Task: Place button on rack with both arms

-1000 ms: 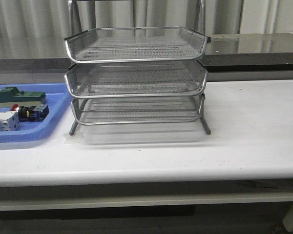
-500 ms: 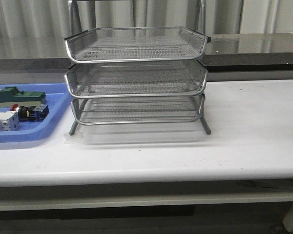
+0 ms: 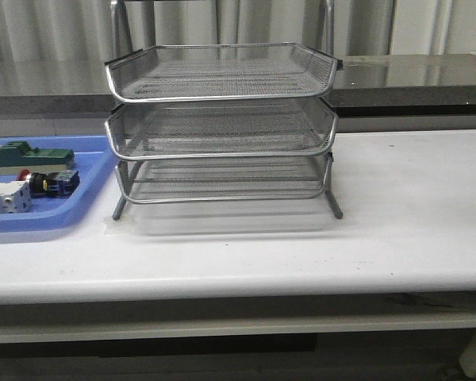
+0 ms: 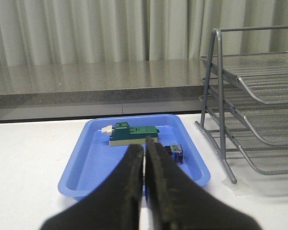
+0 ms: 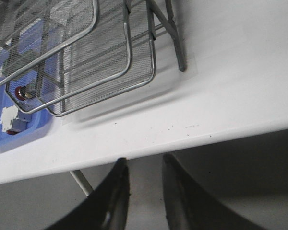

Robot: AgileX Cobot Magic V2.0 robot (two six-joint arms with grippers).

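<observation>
The button [image 3: 51,182] lies on its side in the blue tray [image 3: 71,214] at the left of the table, red cap pointing left. The silver three-tier rack [image 3: 222,119] stands mid-table, and I see nothing on its tiers. Neither arm shows in the front view. In the left wrist view my left gripper [image 4: 145,146] is shut and empty, held short of the tray, its fingers hiding part of the button [image 4: 176,152]. My right gripper [image 5: 144,162] is open and empty, above and out past the table's front edge. Through the rack [image 5: 110,52] mesh the button's red cap [image 5: 23,92] shows.
A green-and-cream block [image 3: 32,156] lies behind the button in the tray, and a white terminal block [image 3: 6,197] in front of it. A grey counter [image 3: 412,75] runs along behind the table. White tabletop [image 3: 412,198] stretches right of the rack.
</observation>
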